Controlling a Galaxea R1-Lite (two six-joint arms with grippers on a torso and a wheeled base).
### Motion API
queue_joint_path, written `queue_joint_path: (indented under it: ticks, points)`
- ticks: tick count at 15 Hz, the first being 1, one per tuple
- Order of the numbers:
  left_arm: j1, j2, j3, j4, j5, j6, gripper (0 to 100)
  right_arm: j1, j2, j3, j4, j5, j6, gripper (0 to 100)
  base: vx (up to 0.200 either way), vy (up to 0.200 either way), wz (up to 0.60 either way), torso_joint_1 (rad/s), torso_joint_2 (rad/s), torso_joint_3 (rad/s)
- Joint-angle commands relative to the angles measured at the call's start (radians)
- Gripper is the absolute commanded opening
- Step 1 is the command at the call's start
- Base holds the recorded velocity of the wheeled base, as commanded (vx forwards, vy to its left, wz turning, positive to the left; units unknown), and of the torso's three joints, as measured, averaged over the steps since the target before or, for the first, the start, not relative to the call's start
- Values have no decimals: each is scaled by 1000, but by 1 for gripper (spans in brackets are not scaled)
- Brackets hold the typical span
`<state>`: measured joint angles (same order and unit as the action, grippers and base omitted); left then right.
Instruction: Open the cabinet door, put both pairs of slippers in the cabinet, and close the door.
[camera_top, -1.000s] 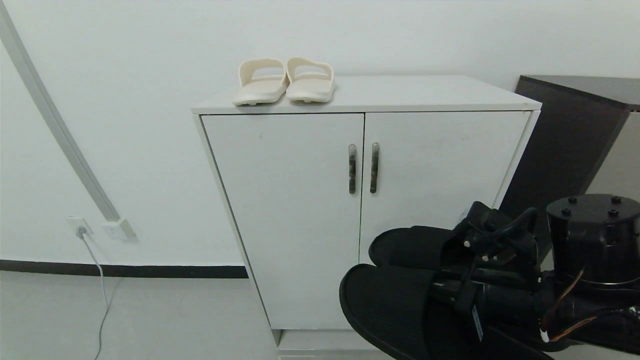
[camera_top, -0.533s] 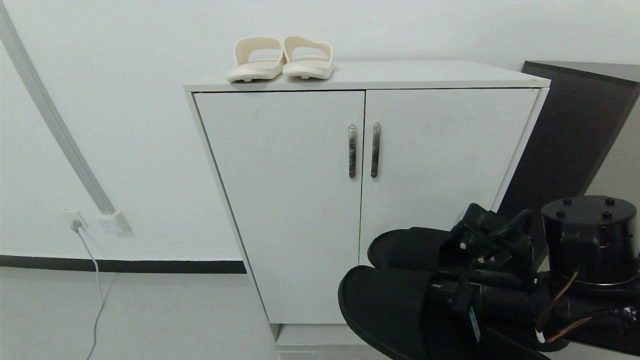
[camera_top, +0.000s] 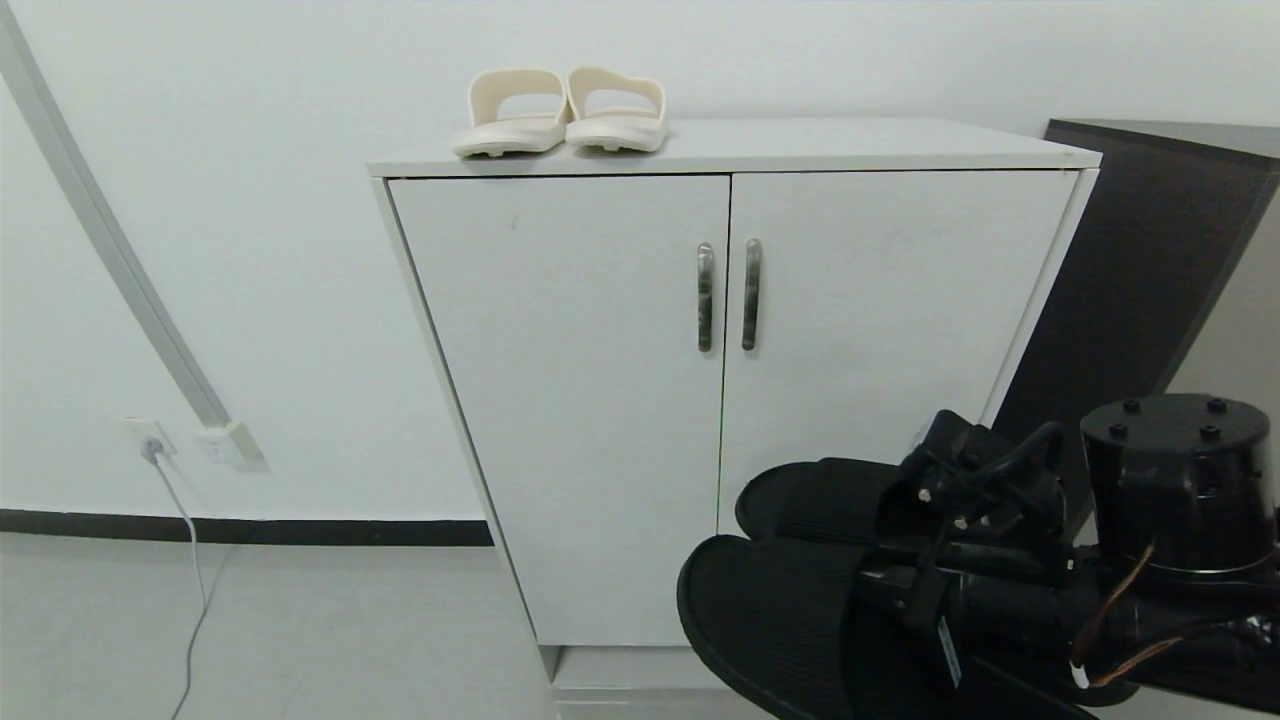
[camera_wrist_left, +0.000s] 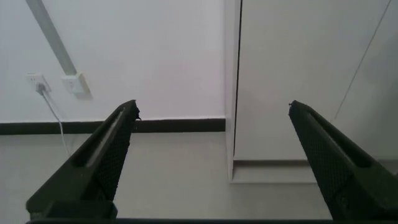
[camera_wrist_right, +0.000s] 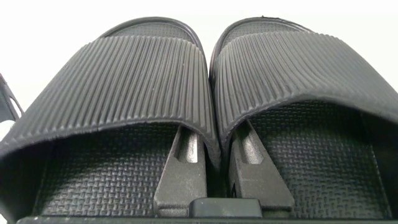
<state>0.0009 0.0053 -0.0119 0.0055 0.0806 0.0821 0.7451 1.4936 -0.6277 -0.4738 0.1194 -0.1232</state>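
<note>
We hold the black slippers (camera_top: 790, 600) clamped in the right pincer (camera_wrist_right: 216, 163) below the cabinet handles (camera_top: 705, 297); the left pincer (camera_wrist_left: 211, 107) gapes free.

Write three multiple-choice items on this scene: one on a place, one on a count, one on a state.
1. Where are the cream slippers relative to the cabinet? A on the floor beside it; B inside it; C on top of it.
2. How many door handles does the cabinet have? A one; B two; C four.
3. The right gripper is: A shut on the black slippers; B open and empty; C shut on a handle.
1 C: they rest on its top panel. 2 B: two bars flank the centre seam. 3 A: its fingers pinch the pair together.
</note>
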Motion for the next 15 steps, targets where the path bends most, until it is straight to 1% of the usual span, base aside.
queue_joint_path:
  ticks: [1,2,3,4,6,8,9,10,11,12,13,14,15]
  points:
    - [1,55,-112,-6,1,-59,100,0,4,6,-2,0,-3,0,0,0,0,7,95,36]
    - [-5,159,-292,11,-32,-177,100,0,10,6,-2,2,-3,0,0,0,0,0,0,0]
    - [-7,246,-335,14,-107,-177,100,0,14,6,-2,0,-1,0,0,0,0,0,0,0]
    - [-5,320,-350,10,-186,-179,100,0,16,6,-3,0,-1,0,0,0,0,0,0,0]
    - [-7,476,-436,7,-346,-193,100,0,14,9,-2,0,4,0,0,0,0,0,0,0]
    - [-7,579,-504,-9,-484,-193,100,0,14,9,-2,0,0,0,0,0,0,0,0,0]
    - [-7,630,-520,-55,-565,-193,100,0,14,11,-3,0,0,0,0,0,0,0,0,0]
    - [-7,683,-528,-105,-628,-193,100,0,14,11,-3,2,0,0,0,0,0,0,0,0]
    - [-7,733,-536,-142,-673,-191,100,0,13,11,-3,2,0,0,0,0,0,0,0,0]
    - [-27,823,-553,-202,-730,-194,100,0,11,11,-8,0,0,0,0,0,0,0,0,0]
    - [-65,880,-560,-229,-733,-196,100,0,11,13,-9,0,0,0,0,0,0,0,0,0]
    - [-84,904,-565,-243,-733,-196,100,0,11,14,-9,0,0,0,0,0,0,0,0,0]
    - [-167,984,-582,-297,-733,-196,100,0,13,14,-9,0,0,0,0,0,0,0,0,0]
